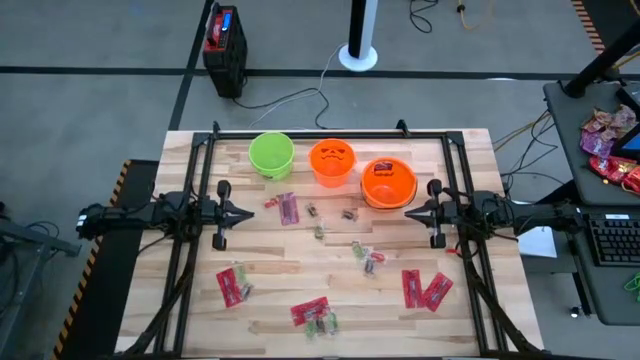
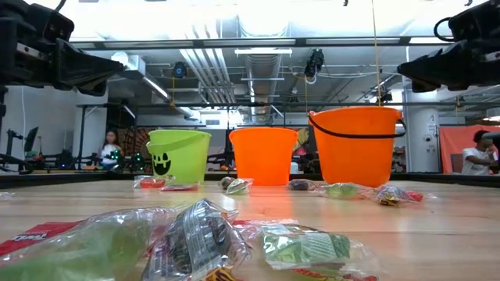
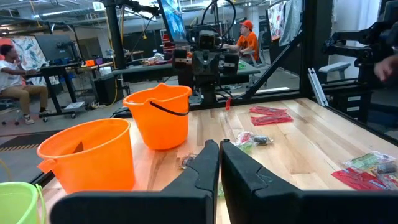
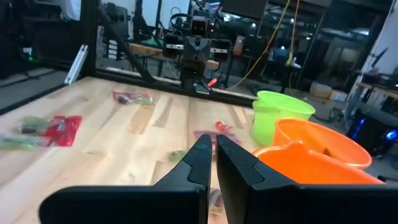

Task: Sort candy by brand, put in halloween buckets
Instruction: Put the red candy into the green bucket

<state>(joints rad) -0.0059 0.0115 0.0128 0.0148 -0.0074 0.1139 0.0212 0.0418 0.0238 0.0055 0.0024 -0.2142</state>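
Only the high view takes in the whole wooden table [image 1: 330, 270]: three pails stand in a row near its far edge, the lime green bucket [image 1: 271, 155] on the left, the jack-o'-lantern bucket [image 1: 332, 162] in the middle and the wider orange bucket [image 1: 388, 183] on the right, with the candy scattered on the boards in front of them. Red packets [image 1: 233, 286] lie toward the near left, another pair of red packets [image 1: 425, 289] toward the near right, and small wrapped pieces [image 1: 369, 258] between. The low view adds what the overhead cannot: the face printed on the green pail [image 2: 178, 156], and crinkly clear wrappers [image 2: 195, 238] lying close to the lens, with seated people in the room behind. The left wrist view shows both orange pails and the far arm facing it across the table; the right wrist view shows the green pail beyond the orange ones, and a person seated at a desk is visible from the left wrist. The left gripper [image 1: 250, 213] hovers over the table's left side, arm stretched level and pointing inward, its fingers [image 3: 202, 171] pressed together on nothing. The right gripper [image 1: 408, 213] mirrors it just beside the wider orange bucket, its fingers [image 4: 199, 158] likewise closed and empty.
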